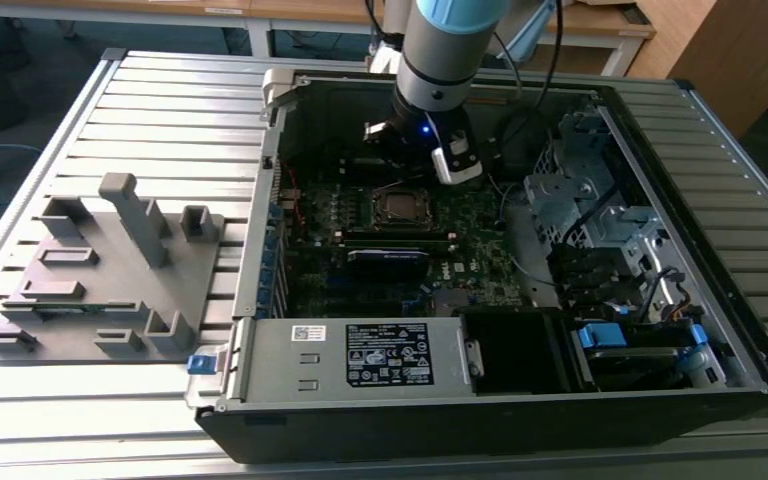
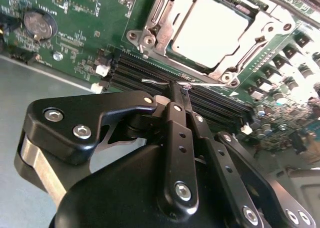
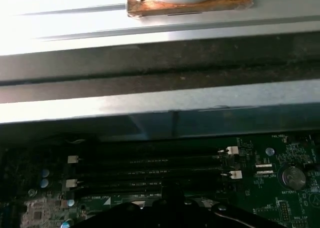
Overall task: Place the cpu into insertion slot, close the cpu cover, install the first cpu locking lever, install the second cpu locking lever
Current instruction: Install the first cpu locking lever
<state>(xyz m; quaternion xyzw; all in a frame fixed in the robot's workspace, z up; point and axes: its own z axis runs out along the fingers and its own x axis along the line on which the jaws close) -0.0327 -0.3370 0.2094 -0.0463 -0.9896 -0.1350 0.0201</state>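
Now the hand [image 2: 179, 90], clenched shut, hovers above the black memory slots [image 2: 145, 67] just beside the insertion slot [image 1: 376, 208], where the cpu [image 2: 210, 30] lies framed by the silver cpu cover [image 2: 152, 25].
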